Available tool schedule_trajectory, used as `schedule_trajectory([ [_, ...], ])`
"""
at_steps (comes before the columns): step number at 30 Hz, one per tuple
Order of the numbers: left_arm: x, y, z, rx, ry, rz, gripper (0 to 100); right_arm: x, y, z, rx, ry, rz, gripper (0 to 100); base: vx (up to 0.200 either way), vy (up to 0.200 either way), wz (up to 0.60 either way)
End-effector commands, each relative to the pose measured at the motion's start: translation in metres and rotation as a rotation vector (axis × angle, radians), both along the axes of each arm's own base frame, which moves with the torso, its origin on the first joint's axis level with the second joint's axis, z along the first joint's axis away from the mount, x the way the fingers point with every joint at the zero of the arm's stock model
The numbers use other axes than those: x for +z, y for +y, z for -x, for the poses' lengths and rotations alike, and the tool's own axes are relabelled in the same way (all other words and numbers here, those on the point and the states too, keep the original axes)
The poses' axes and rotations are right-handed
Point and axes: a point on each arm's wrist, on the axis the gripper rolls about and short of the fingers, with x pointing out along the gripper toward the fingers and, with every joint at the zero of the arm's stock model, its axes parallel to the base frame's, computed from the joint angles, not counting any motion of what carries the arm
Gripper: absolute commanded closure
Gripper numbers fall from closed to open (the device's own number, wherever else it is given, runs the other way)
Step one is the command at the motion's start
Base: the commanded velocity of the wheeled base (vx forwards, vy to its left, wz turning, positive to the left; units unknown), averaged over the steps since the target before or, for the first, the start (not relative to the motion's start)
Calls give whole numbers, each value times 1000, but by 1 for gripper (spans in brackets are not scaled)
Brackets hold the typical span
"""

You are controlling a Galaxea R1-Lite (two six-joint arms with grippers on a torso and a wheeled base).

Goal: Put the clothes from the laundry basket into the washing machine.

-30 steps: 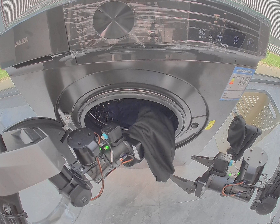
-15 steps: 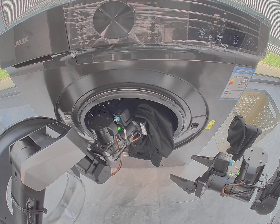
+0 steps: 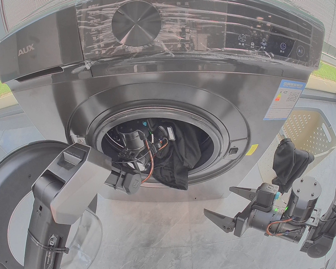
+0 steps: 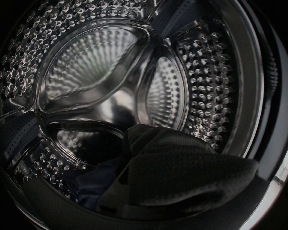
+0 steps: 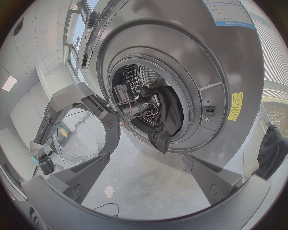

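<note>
My left gripper (image 3: 165, 135) is inside the mouth of the washing machine (image 3: 154, 85), shut on a black garment (image 3: 178, 158). The cloth covers its fingers. Part of the garment hangs out over the lower door rim, also in the right wrist view (image 5: 166, 122). In the left wrist view the black garment (image 4: 186, 176) bunches in front of the steel drum (image 4: 90, 69), with a dark blue cloth (image 4: 90, 185) lying low in the drum. My right gripper (image 3: 218, 200) hovers open and empty over the floor, right of the opening. Another black garment (image 3: 289, 164) drapes over the cream laundry basket (image 3: 313, 129).
The round glass door (image 3: 14, 186) stands swung open at the left, beside my left arm. The basket (image 5: 274, 112) sits against the machine's right side. Grey tiled floor (image 3: 162, 238) lies bare in front of the machine.
My left arm pushed forward and down, carrying the black garment from outside the door into the drum opening; less cloth hangs out now. The right arm stayed still.
</note>
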Motion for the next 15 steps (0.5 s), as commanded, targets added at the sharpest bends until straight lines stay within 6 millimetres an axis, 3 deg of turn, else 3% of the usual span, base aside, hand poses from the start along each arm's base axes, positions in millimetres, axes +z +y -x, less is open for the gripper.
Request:
schedule_trajectory([
  [1,-12,4,-25,83,11,21,100,-1,0,0,1,3,6,0,0,0,0],
  [6,12,4,-33,129,-2,95,100,-2,0,0,1,7,7,0,0,0,0],
  [15,6,1,-28,122,62,113,100,-2,0,0,2,7,6,0,0,0,0],
])
